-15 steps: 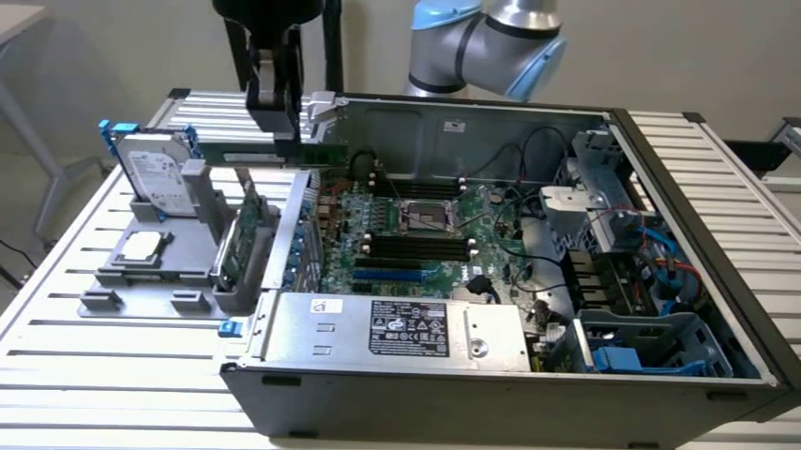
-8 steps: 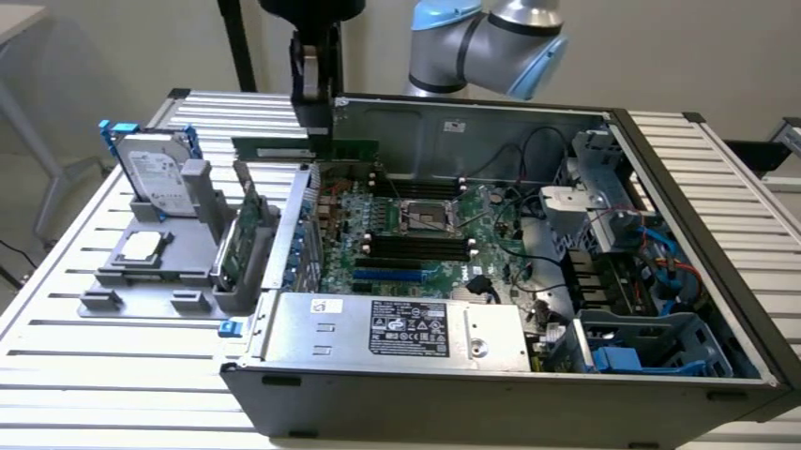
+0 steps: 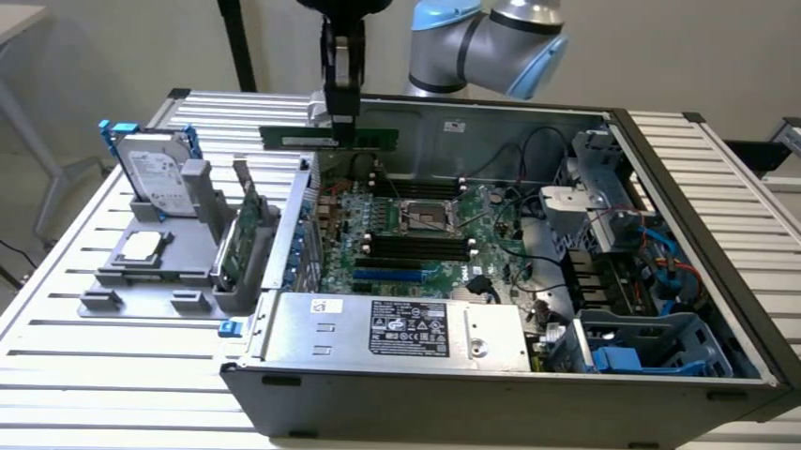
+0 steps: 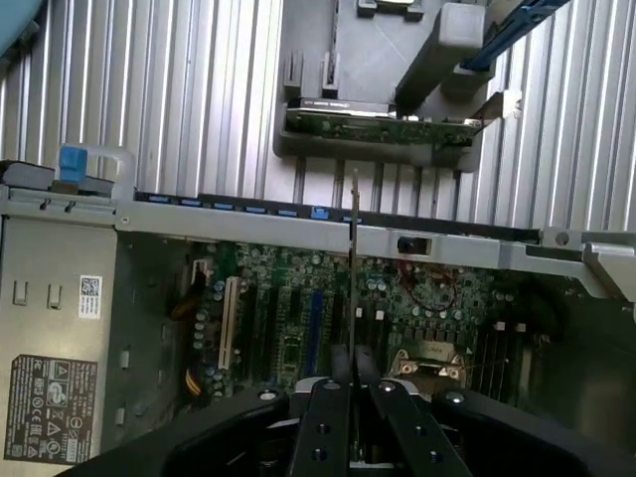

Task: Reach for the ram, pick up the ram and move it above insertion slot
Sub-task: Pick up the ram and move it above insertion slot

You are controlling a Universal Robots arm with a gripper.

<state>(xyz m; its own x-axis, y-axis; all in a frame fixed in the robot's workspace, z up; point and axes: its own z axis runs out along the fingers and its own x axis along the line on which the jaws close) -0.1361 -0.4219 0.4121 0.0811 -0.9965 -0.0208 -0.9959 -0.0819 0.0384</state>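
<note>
The claw (image 3: 340,120) pinches the ram (image 3: 330,139), a long, thin green stick held level in the air above the open computer case (image 3: 526,375) and its motherboard (image 3: 414,234). From the wrist view the ram (image 4: 354,268) appears edge-on, a narrow strip clamped between the claw's 2 dark fingers (image 4: 328,417).

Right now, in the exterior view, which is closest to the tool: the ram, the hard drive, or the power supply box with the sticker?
1. The ram: held in the tool.
2. The hard drive: upright, toward the exterior view's left.
3. The power supply box: at the case's front, farthest.
</note>
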